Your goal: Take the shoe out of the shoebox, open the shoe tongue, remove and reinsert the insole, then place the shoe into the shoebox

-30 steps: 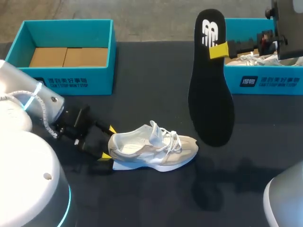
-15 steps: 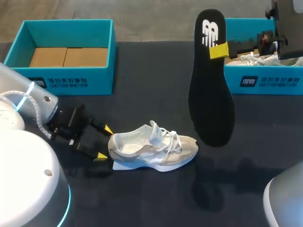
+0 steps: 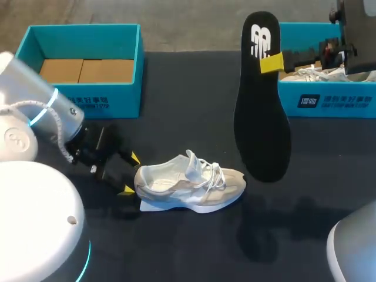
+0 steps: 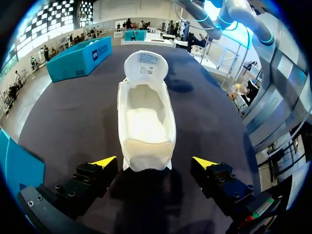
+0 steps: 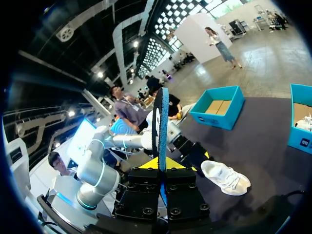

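A beige and white shoe (image 3: 191, 183) lies on its sole on the dark table, toe pointing right. My left gripper (image 3: 130, 174) stands open at its heel, one yellow tip on each side and neither touching. In the left wrist view the shoe (image 4: 145, 122) runs straight ahead of the left gripper (image 4: 155, 163), tongue folded back and the inside bare. The black insole (image 3: 261, 111) hangs upright above the table with my right gripper (image 3: 270, 61) shut on its upper end. The right wrist view shows the insole (image 5: 161, 129) edge-on between the right gripper's (image 5: 161, 163) tips.
A teal shoebox (image 3: 82, 64) with only brown card in it stands at the back left. At the back right is a second teal shoebox (image 3: 326, 97) holding another shoe (image 3: 320, 73). Bare tabletop (image 3: 188, 106) lies between the boxes and in front of the shoe.
My left arm's upper links have swung up and toward the back, and its gripper has drawn slightly away from the heel. The right arm and insole have not moved.
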Controlling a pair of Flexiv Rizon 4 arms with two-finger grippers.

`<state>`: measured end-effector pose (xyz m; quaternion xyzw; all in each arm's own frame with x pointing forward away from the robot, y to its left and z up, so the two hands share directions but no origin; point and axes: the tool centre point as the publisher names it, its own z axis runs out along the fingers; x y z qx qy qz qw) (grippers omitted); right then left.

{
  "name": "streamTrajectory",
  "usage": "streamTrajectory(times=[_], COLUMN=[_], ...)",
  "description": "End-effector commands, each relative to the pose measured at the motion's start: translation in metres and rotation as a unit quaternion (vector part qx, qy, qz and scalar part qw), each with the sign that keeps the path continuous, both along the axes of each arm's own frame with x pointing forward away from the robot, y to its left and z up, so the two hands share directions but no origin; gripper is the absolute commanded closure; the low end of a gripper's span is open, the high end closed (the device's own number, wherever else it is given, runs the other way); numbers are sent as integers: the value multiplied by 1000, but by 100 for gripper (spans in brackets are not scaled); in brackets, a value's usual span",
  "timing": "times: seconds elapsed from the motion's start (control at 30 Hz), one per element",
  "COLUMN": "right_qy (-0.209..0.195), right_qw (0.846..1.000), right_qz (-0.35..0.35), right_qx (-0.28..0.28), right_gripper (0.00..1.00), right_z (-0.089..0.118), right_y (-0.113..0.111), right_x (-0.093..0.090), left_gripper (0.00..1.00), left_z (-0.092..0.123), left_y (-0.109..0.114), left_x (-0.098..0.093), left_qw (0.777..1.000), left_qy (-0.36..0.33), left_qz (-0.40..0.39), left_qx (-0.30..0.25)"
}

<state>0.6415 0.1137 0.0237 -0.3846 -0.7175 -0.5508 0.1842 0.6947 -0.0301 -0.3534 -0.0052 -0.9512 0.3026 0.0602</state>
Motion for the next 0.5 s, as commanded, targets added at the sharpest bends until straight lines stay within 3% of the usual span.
streamTrajectory(times=[0.03,0.5], right_qy=[1,1], right_qw=[1000,1000], right_qz=[1,1], right_qx=[-1,-1], right_gripper=[100,100], right_z=[0,0], right_y=[3,3], right_x=[3,3], left_gripper=[0,0], left_z=[15,44], left_y=[-4,-19], left_x=[2,-4], left_qw=[998,975], left_qy=[0,-14], left_qz=[-7,-31], left_qx=[69,222])
